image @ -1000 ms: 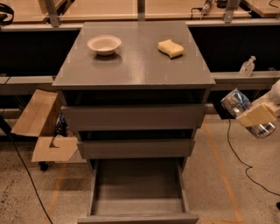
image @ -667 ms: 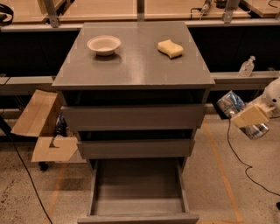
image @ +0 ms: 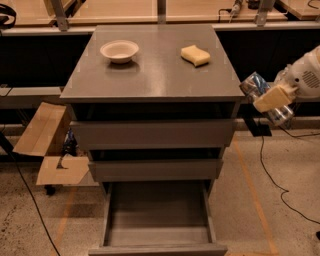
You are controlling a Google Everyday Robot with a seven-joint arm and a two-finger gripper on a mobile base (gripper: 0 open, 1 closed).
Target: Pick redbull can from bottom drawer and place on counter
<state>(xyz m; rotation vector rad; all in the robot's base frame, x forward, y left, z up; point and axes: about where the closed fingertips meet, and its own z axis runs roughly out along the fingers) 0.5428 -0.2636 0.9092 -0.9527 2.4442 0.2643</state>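
My gripper (image: 269,100) is in the air just right of the cabinet, a little above the level of the counter (image: 155,75). It is shut on the redbull can (image: 253,85), a shiny silver and blue can held tilted, with its ends showing on both sides of a tan finger (image: 271,98). The bottom drawer (image: 159,236) is pulled open at the foot of the cabinet and holds nothing. The two wider drawers above it are closed.
A white bowl (image: 119,50) and a yellow sponge (image: 195,55) sit on the counter toward the back. An open cardboard box (image: 44,144) lies on the floor to the left. A black cable (image: 267,170) runs over the floor to the right. Wooden tabletops (image: 120,9) stand behind.
My gripper has risen with the can and moved a little left, closer to the counter's right edge. Nothing else has moved.
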